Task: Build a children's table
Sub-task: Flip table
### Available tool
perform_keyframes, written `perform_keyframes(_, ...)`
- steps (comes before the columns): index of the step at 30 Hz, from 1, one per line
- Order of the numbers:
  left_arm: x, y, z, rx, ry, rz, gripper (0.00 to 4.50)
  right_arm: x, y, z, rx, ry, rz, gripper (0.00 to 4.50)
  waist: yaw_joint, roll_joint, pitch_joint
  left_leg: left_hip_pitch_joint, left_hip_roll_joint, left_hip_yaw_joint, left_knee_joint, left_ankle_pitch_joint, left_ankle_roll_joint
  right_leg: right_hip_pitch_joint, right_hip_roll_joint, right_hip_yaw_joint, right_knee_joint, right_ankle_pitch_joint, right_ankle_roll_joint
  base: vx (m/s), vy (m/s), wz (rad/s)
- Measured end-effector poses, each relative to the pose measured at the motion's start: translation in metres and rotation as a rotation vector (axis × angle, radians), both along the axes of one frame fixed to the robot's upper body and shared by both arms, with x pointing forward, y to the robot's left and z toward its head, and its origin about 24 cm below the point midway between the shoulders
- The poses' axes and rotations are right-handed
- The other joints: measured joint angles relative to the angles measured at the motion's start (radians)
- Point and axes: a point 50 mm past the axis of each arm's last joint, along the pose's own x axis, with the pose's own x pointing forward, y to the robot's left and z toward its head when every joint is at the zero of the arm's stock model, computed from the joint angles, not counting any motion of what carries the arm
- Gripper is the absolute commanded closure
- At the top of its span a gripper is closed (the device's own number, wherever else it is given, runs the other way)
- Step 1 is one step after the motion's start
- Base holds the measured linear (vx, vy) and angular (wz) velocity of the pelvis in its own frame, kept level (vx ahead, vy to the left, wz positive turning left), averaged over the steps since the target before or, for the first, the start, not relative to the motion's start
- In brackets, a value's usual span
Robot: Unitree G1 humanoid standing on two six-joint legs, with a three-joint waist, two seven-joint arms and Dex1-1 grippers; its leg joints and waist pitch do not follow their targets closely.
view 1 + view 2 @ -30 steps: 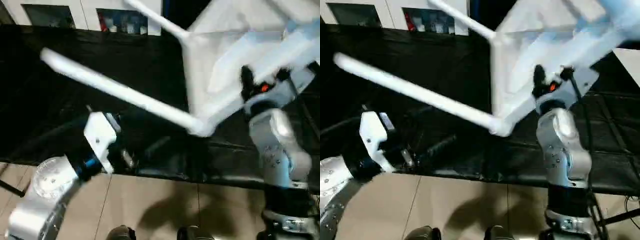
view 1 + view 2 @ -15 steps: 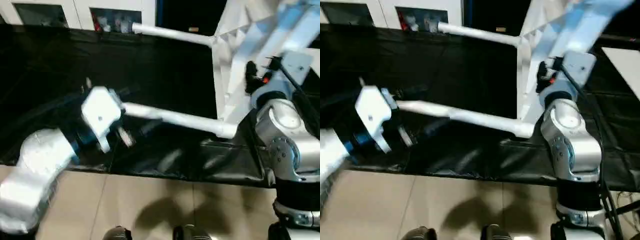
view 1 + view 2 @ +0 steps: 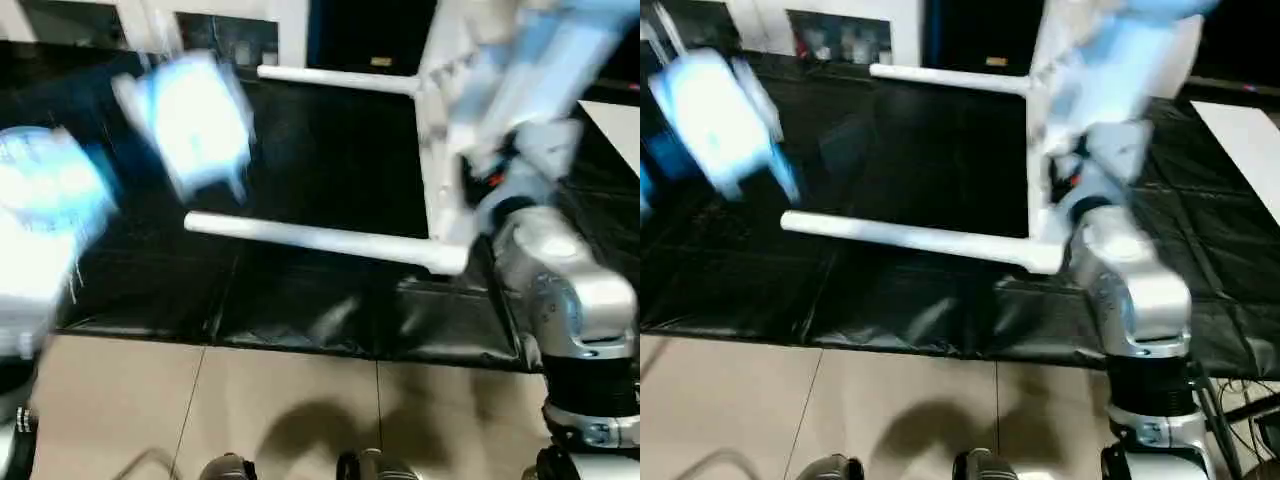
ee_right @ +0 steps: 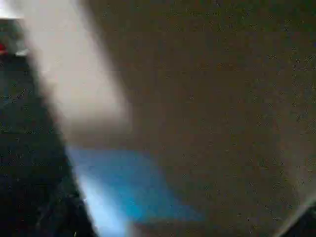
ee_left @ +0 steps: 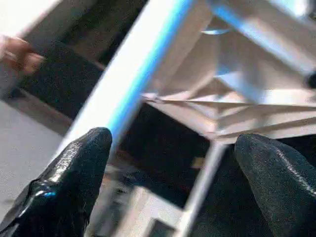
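You are looking down at a white plastic table top [image 3: 450, 120] standing on edge at about 1 o'clock in your head view, above a black, creased, slightly glossy sheet [image 3: 300, 310] spread over a raised work table. Two long, round, tapered white legs jut from the top toward 9 o'clock: the nearer leg [image 3: 320, 240] runs level just above the sheet, and the farther leg [image 3: 335, 78] sits higher at 12 o'clock. Both are smooth and matte.

Your right arm [image 3: 560, 290], with its rounded silver shell, rises at 4 o'clock to the lower edge of the table top; whether its fingers are spread or closed you cannot tell, since its wrist camera gives a close blurred pale surface.

Your left gripper [image 5: 177, 163] is spread wide with nothing between its fingers [image 5: 74, 173], which are black, rubbery and rounded. Beyond them lie one smooth leg and the ribbed underside [image 5: 237, 98] of the top, with thin crossing webs.

Pale tiled floor [image 3: 300, 400] lies at 6 o'clock.
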Motion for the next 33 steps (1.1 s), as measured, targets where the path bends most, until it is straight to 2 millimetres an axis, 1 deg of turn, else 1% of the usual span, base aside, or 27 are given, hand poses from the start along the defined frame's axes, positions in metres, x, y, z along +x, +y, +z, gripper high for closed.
perform_keyframes(1, 0.003, 0.001, 0.006, 0.005, -0.046, 0.020, 0.00, -0.001, -0.001, -0.001, -0.013, 0.005, 0.001, 0.97, 0.002, 0.000, 0.000, 0.000, 0.000, 0.000, 0.000, 0.000, 0.000, 0.000, 0.000, 0.000, 0.000, 0.000, 0.000, 0.000, 0.000, 0.00)
perform_keyframes(2, 0.004, 0.001, 0.010, 0.007, -0.079, 0.030, 0.00, -0.002, -0.001, -0.003, -0.022, 0.011, 0.002, 0.97, 0.003, 0.000, 0.000, 0.000, 0.000, 0.000, 0.000, 0.000, 0.000, 0.000, 0.000, 0.000, 0.000, 0.000, 0.000, 0.000, 0.000, 0.00)
perform_keyframes(5, 0.009, 0.003, 0.024, 0.009, -0.174, 0.057, 0.00, -0.008, -0.001, -0.009, -0.044, 0.021, 0.013, 0.63, 0.005, 0.001, 0.000, 0.000, 0.001, 0.000, 0.000, 0.000, 0.000, 0.000, 0.001, 0.000, 0.000, 0.000, 0.000, 0.000, 0.000, 0.00)
perform_keyframes(10, 0.029, 0.013, 0.029, 0.018, -0.189, 0.167, 0.00, -0.021, 0.000, -0.014, -0.076, 0.014, 0.040, 0.63, 0.007, 0.002, 0.001, 0.000, 0.001, 0.000, 0.000, 0.000, 0.000, 0.001, 0.001, 0.000, 0.000, 0.000, -0.001, 0.000, 0.000, 0.00)
perform_keyframes(12, 0.035, 0.012, 0.029, 0.025, -0.183, 0.177, 0.00, -0.024, -0.001, -0.017, -0.079, 0.018, 0.038, 0.63, 0.007, 0.003, 0.001, 0.000, 0.001, 0.000, 0.000, 0.000, -0.001, 0.000, 0.001, 0.000, 0.000, 0.001, -0.001, 0.000, 0.000, 0.00)
perform_keyframes(13, 0.039, 0.013, 0.028, 0.027, -0.177, 0.183, 0.18, -0.027, 0.000, -0.018, -0.079, 0.017, 0.044, 0.58, 0.007, 0.003, 0.002, 0.000, 0.001, 0.000, 0.000, 0.000, -0.001, 0.000, 0.001, 0.000, 0.000, 0.001, -0.001, 0.000, 0.000, 0.00)
perform_keyframes(15, 0.047, 0.013, 0.029, 0.025, -0.171, 0.191, 0.39, -0.030, 0.001, -0.018, -0.078, 0.011, 0.046, 0.57, 0.008, 0.005, 0.003, 0.000, 0.001, 0.000, 0.000, 0.000, -0.001, 0.000, 0.001, 0.000, 0.000, 0.001, -0.002, 0.000, 0.000, 0.00)
perform_keyframes(16, 0.049, 0.014, 0.028, 0.024, -0.169, 0.196, 0.39, -0.031, 0.002, -0.018, -0.077, 0.008, 0.048, 0.57, 0.007, 0.006, 0.004, 0.000, 0.001, 0.000, 0.000, 0.000, -0.001, 0.000, 0.001, 0.000, 0.000, 0.001, -0.002, 0.000, 0.000, 0.00)
perform_keyframes(19, 0.056, 0.013, 0.024, 0.016, -0.141, 0.192, 0.66, -0.035, 0.002, -0.020, -0.081, 0.009, 0.044, 0.57, 0.007, 0.010, 0.005, 0.000, 0.001, 0.000, 0.000, 0.000, -0.001, 0.000, 0.001, 0.000, 0.000, 0.001, -0.002, 0.000, 0.000, 0.00)
perform_keyframes(21, 0.060, 0.012, 0.026, 0.010, -0.144, 0.192, 0.81, -0.039, 0.001, -0.020, -0.084, 0.006, 0.042, 0.57, 0.009, 0.010, 0.006, 0.000, 0.001, 0.000, -0.001, 0.000, -0.001, 0.000, 0.001, -0.001, 0.000, 0.001, -0.002, 0.000, 0.000, 0.00)
perform_keyframes(22, 0.062, 0.013, 0.028, 0.002, -0.143, 0.201, 0.99, -0.041, 0.002, -0.021, -0.083, 0.007, 0.042, 0.57, 0.010, 0.011, 0.006, 0.000, 0.001, 0.000, -0.001, 0.000, -0.001, 0.000, 0.001, -0.001, 0.000, 0.001, -0.002, 0.000, 0.000, 0.00)
perform_keyframes(27, 0.069, 0.013, 0.030, -0.018, -0.135, 0.203, 1.19, -0.044, 0.002, -0.019, -0.095, -0.005, 0.037, 0.57, 0.011, 0.012, 0.006, 0.001, 0.001, 0.000, -0.001, 0.000, -0.001, 0.001, 0.001, 0.000, 0.000, 0.001, -0.003, 0.000, 0.000, 0.00)
perform_keyframes(32, 0.072, 0.014, 0.032, -0.028, -0.132, 0.216, 1.68, -0.045, 0.002, -0.019, -0.099, -0.009, 0.035, 0.57, 0.012, 0.013, 0.006, 0.002, 0.002, 0.000, -0.001, 0.000, -0.001, 0.001, 0.001, -0.001, 0.000, 0.002, -0.003, 0.000, 0.000, 0.00)
perform_keyframes(33, 0.072, 0.014, 0.033, -0.033, -0.129, 0.218, 1.68, -0.046, 0.002, -0.020, -0.101, -0.005, 0.033, 0.57, 0.013, 0.014, 0.006, 0.002, 0.002, 0.000, -0.001, 0.000, -0.001, 0.002, 0.001, -0.001, 0.000, 0.002, -0.003, 0.000, 0.000, 0.00)
